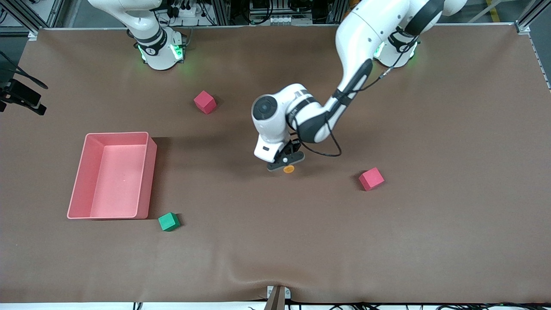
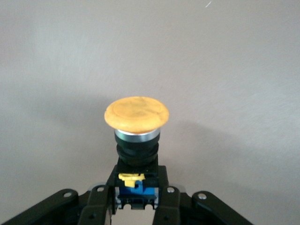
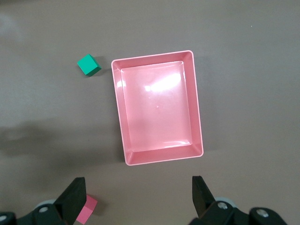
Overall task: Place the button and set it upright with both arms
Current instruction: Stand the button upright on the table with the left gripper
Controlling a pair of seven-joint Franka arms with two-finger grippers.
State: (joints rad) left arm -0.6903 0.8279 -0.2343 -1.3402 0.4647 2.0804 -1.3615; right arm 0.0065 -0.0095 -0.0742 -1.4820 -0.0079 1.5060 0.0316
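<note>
Your left claw (image 1: 286,164) is clamped on the button (image 2: 136,136) by its black-and-blue body, orange cap pointing away from the fingers (image 2: 169,206), low over mid-tabletop (image 1: 430,241). Your right claw (image 3: 138,197) hangs high over the pink tray (image 3: 199,126), fingers spread wide, holding nothing. Green cube (image 1: 168,221) sits just beside the tray's corner.

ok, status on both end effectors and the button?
Left end effector shut on button, mid-table. Right end effector open, over pink tray. Nothing in the way.
</note>
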